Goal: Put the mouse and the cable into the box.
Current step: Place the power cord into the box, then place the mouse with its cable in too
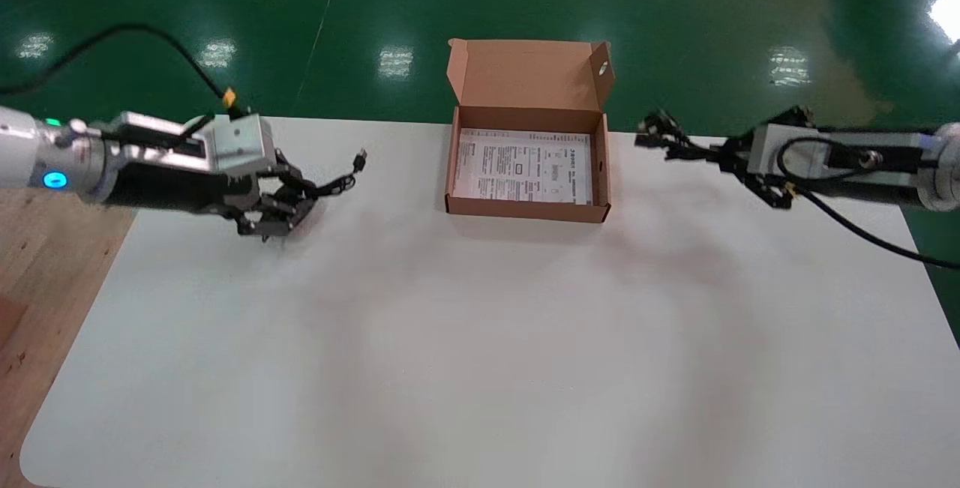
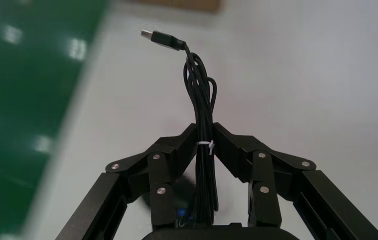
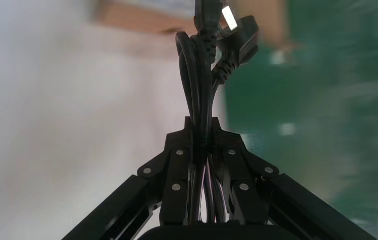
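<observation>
My left gripper (image 1: 283, 203) hovers over the table's left side, shut on the mouse's bundled black USB cable (image 2: 200, 95), which a white tie holds together. Its USB plug (image 1: 361, 159) points toward the table's far edge. A dark blurred shape with a blue glint (image 2: 177, 206) sits near the palm; I cannot tell whether it is the mouse. My right gripper (image 1: 721, 154) is right of the box, shut on a coiled black power cable (image 3: 199, 75) whose plug (image 3: 236, 35) sticks out ahead. The open cardboard box (image 1: 525, 209) stands at the table's far middle, a printed sheet lying inside.
The box's lid (image 1: 529, 72) stands upright at the back. The white table (image 1: 480, 338) ends at a green floor behind and on the right. A wooden surface (image 1: 37, 263) lies at the left.
</observation>
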Robot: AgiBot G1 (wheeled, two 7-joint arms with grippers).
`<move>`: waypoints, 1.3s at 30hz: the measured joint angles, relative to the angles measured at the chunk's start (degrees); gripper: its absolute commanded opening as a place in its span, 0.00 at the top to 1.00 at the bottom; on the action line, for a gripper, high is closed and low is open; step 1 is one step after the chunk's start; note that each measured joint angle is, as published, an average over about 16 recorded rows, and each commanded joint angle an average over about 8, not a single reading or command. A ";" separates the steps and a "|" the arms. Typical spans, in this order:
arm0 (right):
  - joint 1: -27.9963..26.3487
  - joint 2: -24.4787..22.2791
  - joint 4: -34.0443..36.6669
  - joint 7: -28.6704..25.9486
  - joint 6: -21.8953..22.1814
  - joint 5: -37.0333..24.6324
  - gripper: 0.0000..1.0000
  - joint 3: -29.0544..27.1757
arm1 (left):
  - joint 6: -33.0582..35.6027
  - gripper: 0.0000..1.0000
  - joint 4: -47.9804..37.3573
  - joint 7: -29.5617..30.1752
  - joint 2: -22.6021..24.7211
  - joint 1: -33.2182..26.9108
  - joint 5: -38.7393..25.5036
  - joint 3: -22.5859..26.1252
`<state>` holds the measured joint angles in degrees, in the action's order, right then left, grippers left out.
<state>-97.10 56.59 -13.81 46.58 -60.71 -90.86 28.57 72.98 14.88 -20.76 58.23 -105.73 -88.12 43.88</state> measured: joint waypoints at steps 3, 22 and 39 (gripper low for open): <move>-0.55 2.59 -1.51 1.14 3.04 0.58 1.00 -0.50 | -0.55 1.00 1.94 -0.82 0.50 -3.95 -1.07 0.35; 1.15 20.22 1.81 10.66 18.22 1.33 1.00 -0.03 | -4.04 1.00 4.19 -13.97 3.90 -19.96 5.44 -5.80; 3.92 21.81 0.85 10.37 19.43 3.70 0.85 6.10 | -2.35 1.00 -0.95 -19.07 4.66 -23.38 6.66 -6.68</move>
<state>-93.18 78.40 -12.97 56.95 -41.28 -87.15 34.67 70.63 13.94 -39.83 62.90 -129.11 -81.46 37.19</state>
